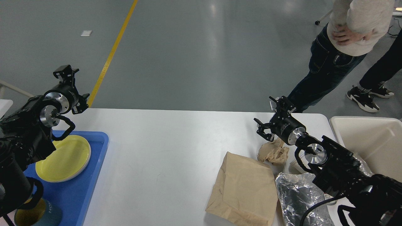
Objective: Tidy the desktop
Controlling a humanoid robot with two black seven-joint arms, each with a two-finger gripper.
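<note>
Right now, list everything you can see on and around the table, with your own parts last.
desktop: one, white, fills the foreground
tray: one, blue, left edge of the desktop
plate: one, yellow, in the tray
mug: one, teal outside and yellow inside, tray's near end
flat paper bag: one, brown, right of centre
crumpled paper: one, brown, behind the bag
foil bag: one, silver, right of the paper bag
bin: one, cream, far right
people: two, standing beyond the table, partly seen
left gripper: black, above the tray's far end
right gripper: black, open, above the crumpled paper
</note>
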